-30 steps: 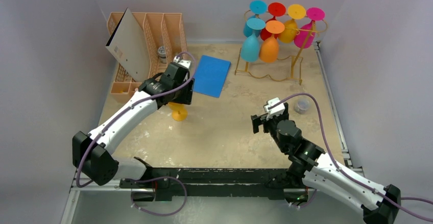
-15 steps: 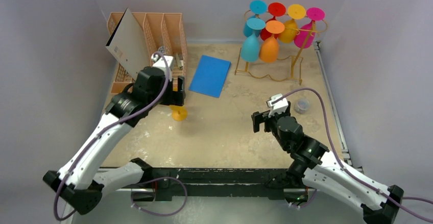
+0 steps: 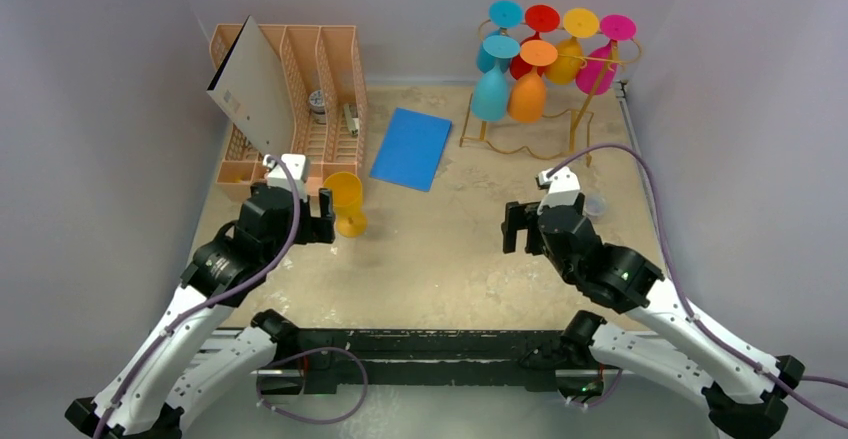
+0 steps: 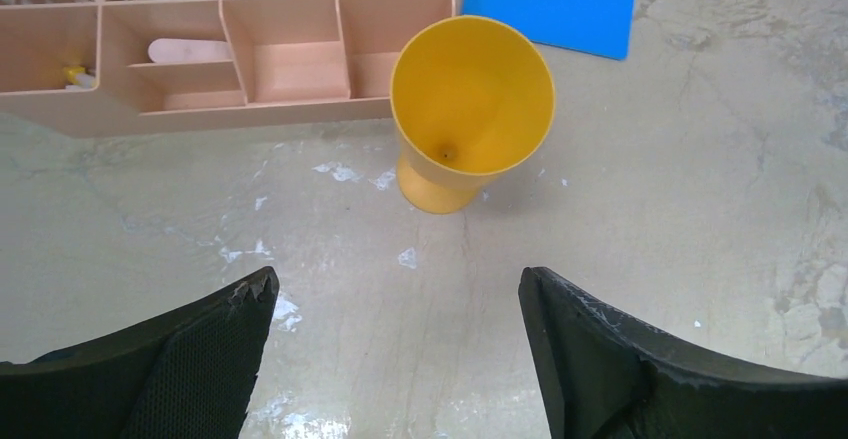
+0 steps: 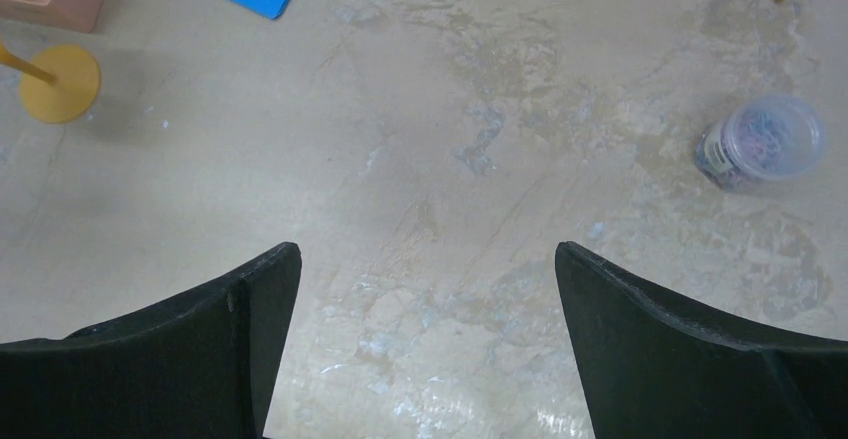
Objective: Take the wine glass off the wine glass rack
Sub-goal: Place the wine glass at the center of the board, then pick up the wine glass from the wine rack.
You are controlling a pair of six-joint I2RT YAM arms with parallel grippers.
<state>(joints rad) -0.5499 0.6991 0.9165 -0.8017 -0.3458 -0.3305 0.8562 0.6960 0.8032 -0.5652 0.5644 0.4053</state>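
A yellow-orange wine glass (image 3: pixel 346 202) stands upright on the table beside the peach organizer. The left wrist view looks down into its bowl (image 4: pixel 470 99). My left gripper (image 3: pixel 300 224) is on the near side of it, open and apart from it, with only bare table between the jaws (image 4: pixel 398 284). The gold wire wine glass rack (image 3: pixel 575 119) stands at the back right with several coloured glasses hanging upside down. My right gripper (image 3: pixel 528 237) hovers open over the middle right of the table, empty (image 5: pixel 428 259). The glass's round foot (image 5: pixel 60 82) shows at the right wrist view's upper left.
A peach slotted file organizer (image 3: pixel 330 59) at the back left holds a leaning grey board (image 3: pixel 250 89). A blue sheet (image 3: pixel 412 147) lies flat at the back centre. A small clear jar (image 3: pixel 592 206) sits right of my right gripper. Walls close in the table.
My left gripper opened, let go of the yellow-orange glass and drew back toward the near edge; the glass stays standing. My right gripper rose slightly.
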